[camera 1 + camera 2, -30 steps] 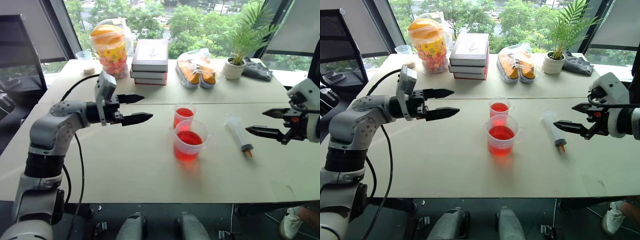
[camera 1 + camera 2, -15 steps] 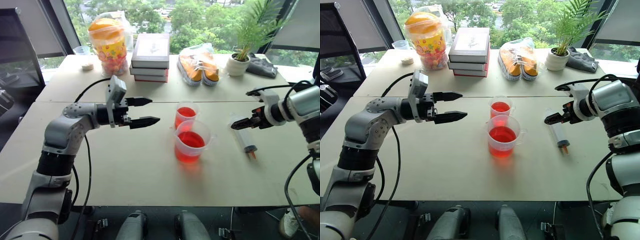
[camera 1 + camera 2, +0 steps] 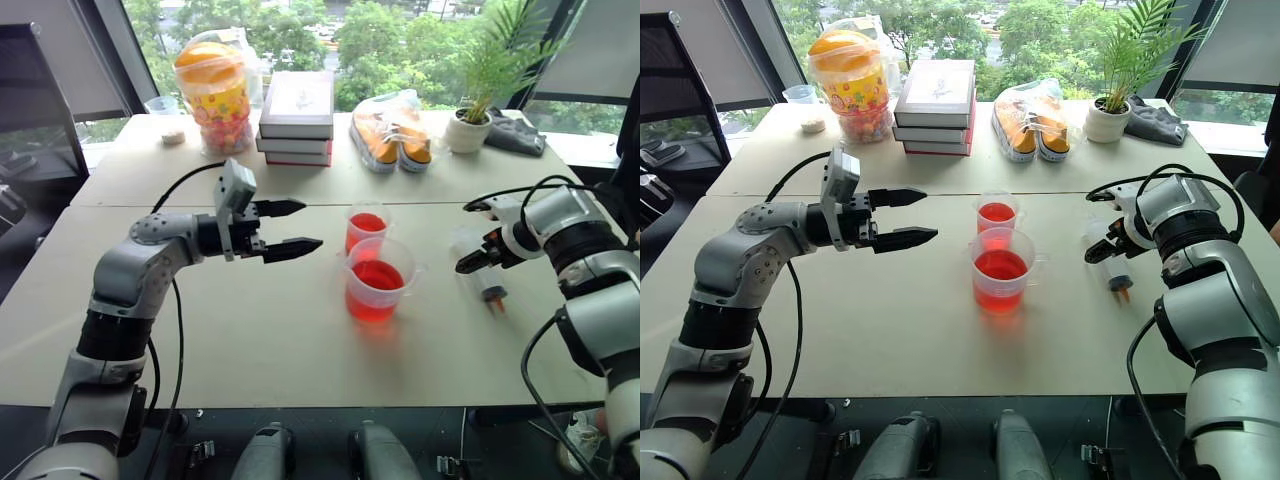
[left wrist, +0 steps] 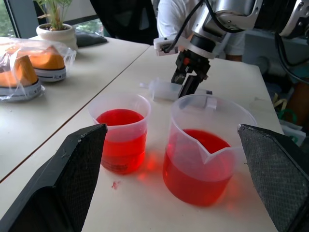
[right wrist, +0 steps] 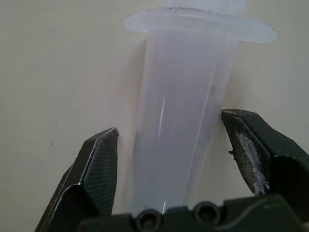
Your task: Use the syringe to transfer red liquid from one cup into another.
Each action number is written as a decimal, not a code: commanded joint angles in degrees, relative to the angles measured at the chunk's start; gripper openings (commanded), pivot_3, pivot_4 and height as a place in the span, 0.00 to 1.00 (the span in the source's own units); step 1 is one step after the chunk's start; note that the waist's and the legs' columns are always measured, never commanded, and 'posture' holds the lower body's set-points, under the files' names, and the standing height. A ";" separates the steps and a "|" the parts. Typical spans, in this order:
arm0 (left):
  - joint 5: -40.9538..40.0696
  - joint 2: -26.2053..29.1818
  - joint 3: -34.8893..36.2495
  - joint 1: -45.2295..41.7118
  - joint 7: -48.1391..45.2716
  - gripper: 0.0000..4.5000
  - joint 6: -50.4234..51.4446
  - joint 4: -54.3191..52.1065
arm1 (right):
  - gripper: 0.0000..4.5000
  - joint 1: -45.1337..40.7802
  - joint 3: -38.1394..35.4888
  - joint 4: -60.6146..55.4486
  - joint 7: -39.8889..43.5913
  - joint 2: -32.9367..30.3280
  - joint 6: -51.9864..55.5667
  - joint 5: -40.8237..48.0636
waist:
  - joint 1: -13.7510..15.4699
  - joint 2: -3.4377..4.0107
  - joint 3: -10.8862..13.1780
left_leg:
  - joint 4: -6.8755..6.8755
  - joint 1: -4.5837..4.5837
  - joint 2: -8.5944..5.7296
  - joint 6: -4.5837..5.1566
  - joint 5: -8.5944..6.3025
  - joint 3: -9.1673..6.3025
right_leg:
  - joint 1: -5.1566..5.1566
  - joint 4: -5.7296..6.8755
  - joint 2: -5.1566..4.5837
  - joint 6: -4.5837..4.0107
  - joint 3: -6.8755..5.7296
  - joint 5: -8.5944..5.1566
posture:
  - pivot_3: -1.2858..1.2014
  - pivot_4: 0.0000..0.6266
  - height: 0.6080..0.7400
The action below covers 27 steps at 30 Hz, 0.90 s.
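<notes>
Pale tabletop, both cups well filled with red liquid (image 3: 378, 276), and the right gripper (image 5: 169, 159) has dropped from hovering at the side to straddle the syringe (image 5: 181, 121) lying right of the beaker (image 3: 379, 280). Its fingers are narrowing around the barrel, gaps remaining either side, so the pickup looks imminent while the left gripper (image 3: 290, 227) waits wide open.

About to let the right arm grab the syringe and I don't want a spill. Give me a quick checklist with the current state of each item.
1. Syringe lies between the right gripper fingers: ok.
2. Fingers closed on the barrel: not ok, small gaps on both sides.
3. Syringe flat on the table: ok.
4. Handled beaker and smaller cup upright, apart from the syringe: ok.
5. Left gripper open, away from the cups: ok.
</notes>
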 commanded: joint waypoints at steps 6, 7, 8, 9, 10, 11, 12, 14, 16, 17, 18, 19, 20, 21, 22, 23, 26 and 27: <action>-0.32 -0.28 0.96 -0.68 0.27 1.00 -0.75 -1.68 | 0.32 -2.44 -5.18 3.83 -0.78 2.32 0.21 -2.38 | -0.01 0.00 0.00 | 0.05 -0.01 0.00 0.00 0.00 -0.01 | 0.01 0.01 0.01 0.00 0.00 0.00 | 0.52 0.24 1.00; -0.28 -0.30 0.90 -0.82 0.23 1.00 -0.74 -1.56 | 0.32 -2.63 -6.03 3.45 -0.94 1.98 0.75 -2.29 | -0.02 0.00 0.00 | 0.06 0.00 0.00 0.00 0.00 -0.01 | 0.02 0.02 0.01 0.00 0.00 0.00 | 0.52 0.24 1.00; -0.28 -0.29 0.87 -0.99 0.16 1.00 -0.70 -1.43 | 0.32 -2.86 -7.00 2.29 -1.04 1.22 1.38 -2.05 | -0.01 0.00 0.00 | 0.07 -0.01 0.00 0.00 0.00 -0.01 | 0.02 0.03 0.01 0.00 0.00 0.00 | 0.52 0.24 1.00; -0.32 -0.24 0.89 -1.06 0.10 1.00 -0.64 -1.42 | 0.32 -2.95 -7.84 0.90 -1.18 0.46 1.96 -1.89 | 0.01 0.00 0.00 | 0.08 -0.01 0.00 0.00 0.00 -0.01 | 0.01 0.05 0.01 0.00 0.00 0.00 | 0.52 0.24 1.00; -0.25 -0.22 0.84 -1.22 0.03 1.00 -0.66 -1.25 | 0.32 -2.95 -9.59 -1.61 -2.21 -0.56 2.53 -1.38 | 0.02 0.01 0.00 | 0.08 -0.01 0.00 0.00 0.00 -0.01 | 0.01 0.06 0.01 0.00 0.00 0.00 | 0.52 0.24 1.00; -0.16 -0.17 0.80 -1.32 -0.07 1.00 -0.73 -1.09 | 0.32 -2.73 -11.45 -5.20 -2.74 -1.71 3.82 -0.59 | 0.06 0.03 0.01 | 0.08 -0.02 0.00 0.00 0.00 -0.01 | -0.01 0.07 0.00 0.00 0.00 0.00 | 0.52 0.24 1.00; -0.11 -0.09 0.80 -1.35 -0.18 1.00 -0.78 -0.99 | 0.32 -2.25 -13.09 -9.06 -2.92 -2.72 5.62 0.22 | 0.15 0.04 0.02 | 0.08 -0.05 0.00 0.00 0.00 0.00 | -0.05 0.09 0.00 0.00 0.00 0.00 | 0.52 0.24 1.00; -0.08 0.02 0.82 -1.53 -0.43 1.00 -0.81 -0.66 | 0.32 0.68 -19.08 -21.74 -4.80 -4.97 9.39 2.87 | 0.33 0.05 0.02 | 0.07 -0.09 0.00 0.00 0.00 -0.02 | -0.10 0.09 0.00 0.00 0.00 0.00 | 0.52 0.24 1.00; 0.01 0.01 0.66 -1.97 -0.75 1.00 -0.87 -0.15 | 0.32 5.72 -30.14 -38.09 -8.83 -4.72 10.82 6.81 | 0.41 0.05 0.01 | 0.04 -0.10 0.01 0.00 0.00 -0.06 | -0.10 0.07 0.00 0.00 -0.02 0.00 | 0.52 0.24 1.00; 0.16 -0.12 0.40 -2.43 -0.97 1.00 -1.00 0.30 | 0.32 8.40 -35.77 -46.91 -10.29 -3.62 12.57 8.80 | 0.42 0.05 0.01 | 0.00 -0.11 0.02 0.00 -0.01 -0.11 | -0.07 0.01 0.00 0.00 -0.06 0.00 | 0.52 0.24 1.00; 0.33 -0.27 0.13 -3.02 -1.28 1.00 -1.20 0.95 | 0.32 11.12 -41.74 -56.28 -11.97 -1.26 12.94 11.09 | 0.42 0.05 0.01 | 0.00 -0.11 0.01 0.00 -0.01 -0.12 | -0.07 0.02 0.00 0.00 -0.07 0.00 | 0.52 0.24 1.00; 0.46 -0.45 -0.13 -3.66 -1.63 1.00 -1.39 1.59 | 0.32 13.82 -47.00 -64.75 -13.17 1.89 12.97 13.85 | 0.46 0.05 0.01 | -0.01 -0.12 0.01 0.00 -0.01 -0.14 | -0.06 0.01 0.00 0.00 -0.09 0.00 | 0.52 0.24 1.00; 0.61 -0.64 -0.41 -4.25 -1.99 1.00 -1.56 2.18 | 0.32 16.09 -51.11 -71.91 -14.15 4.90 12.82 16.61 | 0.39 0.05 0.00 | -0.03 -0.12 0.02 0.00 -0.01 -0.17 | -0.06 0.02 0.01 0.00 -0.10 0.00 | 0.52 0.24 1.00; 0.76 -0.82 -0.65 -4.77 -2.34 1.00 -1.69 2.67 | 0.32 17.76 -54.32 -77.57 -14.93 7.80 13.11 19.49 | 0.34 0.05 0.00 | -0.01 -0.13 0.02 0.00 -0.01 -0.19 | -0.05 0.05 0.01 0.00 -0.12 0.00 | 0.52 0.24 1.00; 0.89 -0.90 -0.76 -5.12 -2.66 1.00 -1.82 3.09 | 0.32 18.79 -56.07 -81.00 -15.71 9.66 13.62 21.46 | 0.36 0.05 0.00 | 0.02 -0.13 0.02 0.00 -0.01 -0.18 | -0.06 0.08 0.02 0.01 -0.11 0.00 | 0.52 0.24 1.00; 1.07 -1.12 -0.99 -5.68 -3.04 1.00 -1.93 3.60 | 0.32 19.77 -58.23 -84.44 -16.53 12.20 15.56 24.05 | 0.39 0.05 0.00 | 0.06 -0.12 0.02 0.00 -0.01 -0.18 | -0.03 0.11 0.01 0.01 -0.12 0.00 | 0.52 0.24 1.00; 1.63 -1.86 -1.90 -7.77 -4.21 1.00 -2.44 5.44 | 0.32 26.89 -61.08 -93.74 -16.48 18.42 15.04 32.38 | 0.51 -0.10 -0.09 | 0.23 -0.06 0.00 0.01 -0.01 -0.19 | 0.11 0.14 -0.03 0.05 -0.13 0.03 | 0.52 0.24 1.00; 1.79 -1.95 -2.04 -8.19 -4.55 1.00 -2.64 5.94 | 0.32 28.59 -61.03 -95.16 -16.66 19.05 14.39 33.87 | 0.58 -0.11 -0.09 | 0.27 -0.02 0.00 0.02 -0.01 -0.24 | 0.22 0.13 -0.03 0.05 -0.16 0.03 | 0.52 0.24 1.00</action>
